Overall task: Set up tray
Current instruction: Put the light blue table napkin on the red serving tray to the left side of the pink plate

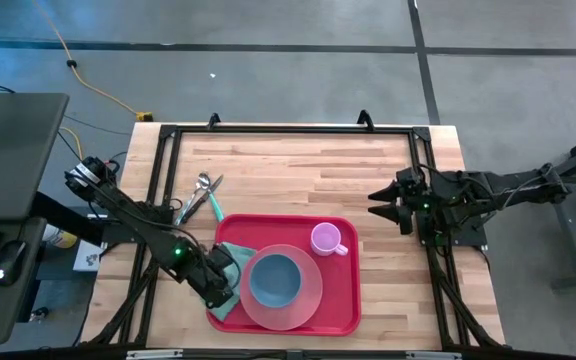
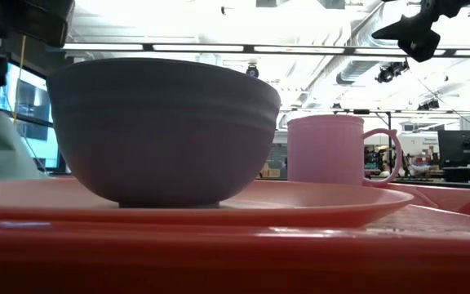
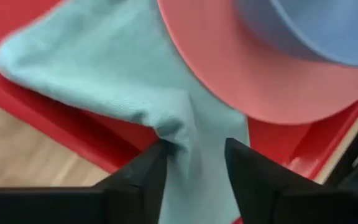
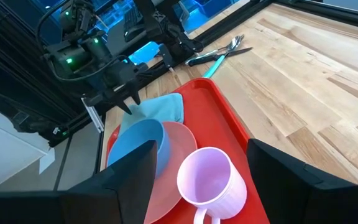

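Left gripper (image 1: pixel 222 293) at the teal cloth (image 1: pixel 230 262) on the red tray (image 1: pixel 340 300).

The tray lies at the table's (image 1: pixel 388 175) near edge, carrying a pink plate (image 1: pixel 308 300) with a blue bowl (image 1: pixel 273 280), a pink mug (image 1: pixel 327 239), and the cloth partly under the plate. Left fingers (image 3: pixel 143 177) stand narrowly apart, straddling a cloth fold. The right gripper (image 1: pixel 390 203) waits over the table's right side, fingers open and empty. Cutlery (image 1: pixel 204 194) lies beyond the tray.
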Robot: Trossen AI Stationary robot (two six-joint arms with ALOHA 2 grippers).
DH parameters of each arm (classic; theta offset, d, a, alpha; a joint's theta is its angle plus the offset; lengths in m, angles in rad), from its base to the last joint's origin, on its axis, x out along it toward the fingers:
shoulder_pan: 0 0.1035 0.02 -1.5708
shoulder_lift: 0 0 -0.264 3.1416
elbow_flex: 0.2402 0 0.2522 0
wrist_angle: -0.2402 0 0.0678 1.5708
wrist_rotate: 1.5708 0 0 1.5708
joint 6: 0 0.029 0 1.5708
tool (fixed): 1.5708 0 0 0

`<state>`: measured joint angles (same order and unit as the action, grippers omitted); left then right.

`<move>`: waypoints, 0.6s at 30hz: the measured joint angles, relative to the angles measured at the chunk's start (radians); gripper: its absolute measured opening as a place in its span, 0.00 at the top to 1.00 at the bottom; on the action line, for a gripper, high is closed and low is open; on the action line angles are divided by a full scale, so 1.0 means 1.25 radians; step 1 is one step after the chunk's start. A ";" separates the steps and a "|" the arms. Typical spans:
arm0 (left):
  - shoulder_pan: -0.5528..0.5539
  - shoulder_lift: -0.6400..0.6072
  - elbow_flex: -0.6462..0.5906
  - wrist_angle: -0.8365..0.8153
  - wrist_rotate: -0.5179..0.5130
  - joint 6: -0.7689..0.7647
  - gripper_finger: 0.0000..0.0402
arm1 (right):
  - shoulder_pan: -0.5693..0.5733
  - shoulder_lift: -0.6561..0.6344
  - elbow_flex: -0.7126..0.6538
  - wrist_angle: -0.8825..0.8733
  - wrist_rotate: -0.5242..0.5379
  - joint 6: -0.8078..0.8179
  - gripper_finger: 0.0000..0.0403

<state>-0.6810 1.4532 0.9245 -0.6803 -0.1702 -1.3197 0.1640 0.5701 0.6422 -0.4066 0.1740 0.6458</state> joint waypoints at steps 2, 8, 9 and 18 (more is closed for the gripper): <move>0.000 0.000 0.000 -0.002 -0.023 0.015 0.46 | 0.000 0.000 0.000 0.000 -0.001 0.000 0.42; 0.000 0.000 0.000 -0.009 -0.002 -0.011 0.28 | 0.000 0.000 0.000 0.000 -0.001 0.000 0.42; 0.000 0.000 0.000 -0.009 0.012 -0.014 0.26 | 0.000 0.000 0.000 0.000 -0.001 -0.001 0.42; 0.000 0.012 -0.002 -0.052 0.030 -0.069 0.13 | 0.000 0.000 0.000 -0.001 0.001 -0.009 0.42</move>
<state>-0.6807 1.4677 0.9222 -0.7448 -0.1330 -1.4065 0.1642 0.5701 0.6422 -0.4083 0.1749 0.6349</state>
